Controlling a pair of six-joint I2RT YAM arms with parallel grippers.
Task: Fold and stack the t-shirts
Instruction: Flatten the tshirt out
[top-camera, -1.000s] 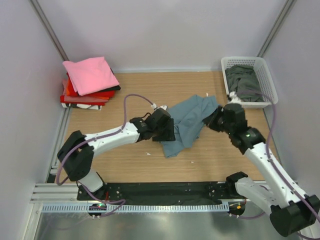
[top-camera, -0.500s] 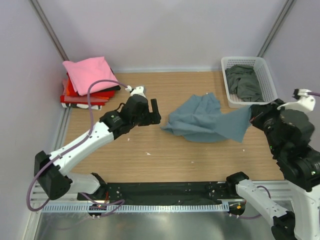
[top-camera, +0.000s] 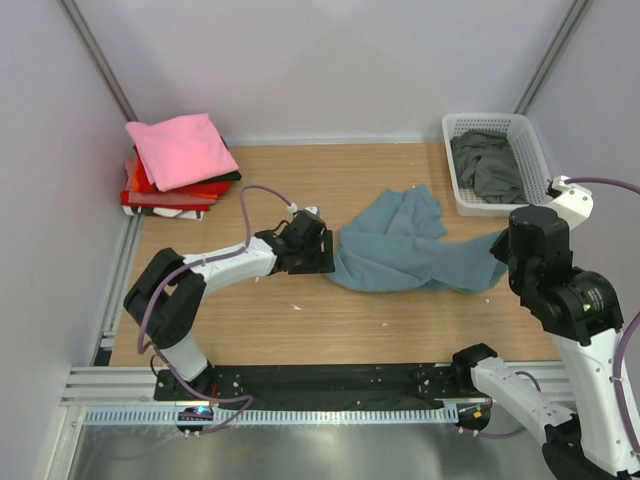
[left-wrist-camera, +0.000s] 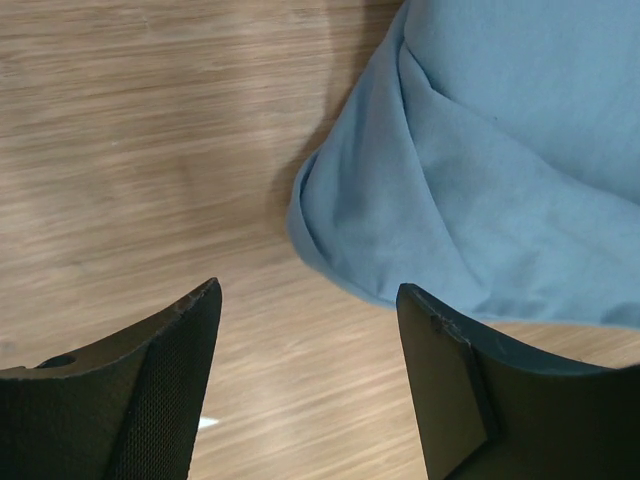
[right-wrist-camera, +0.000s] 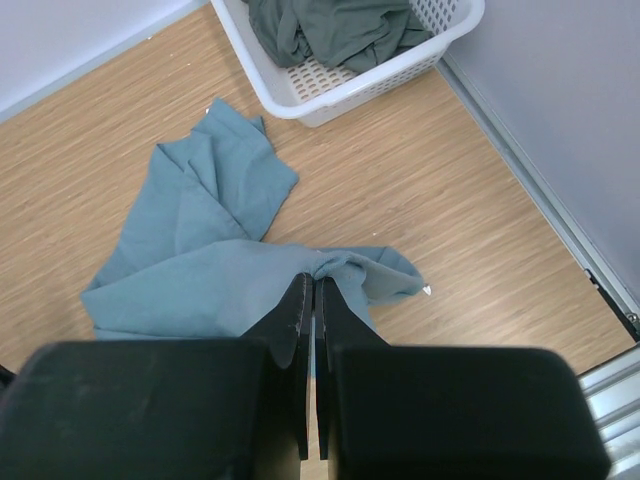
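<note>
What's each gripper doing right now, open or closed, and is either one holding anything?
Left gripper: open, holding nothing, at the edge of the slate-blue t-shirt.
Right gripper: closed on the slate-blue t-shirt.

The slate-blue t-shirt (top-camera: 400, 252) lies crumpled; pink t-shirt (top-camera: 180, 148) tops folded stack (top-camera: 172, 196).

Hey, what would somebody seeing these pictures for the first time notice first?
The crumpled slate-blue t-shirt sprawled mid-table grabs the eye, its right end pinched in the shut right gripper while the open left gripper hovers at its left edge. Next, the bright pink t-shirt topping the folded stack in the far-left corner, and the white basket far right holding a dark grey-green t-shirt.
</note>
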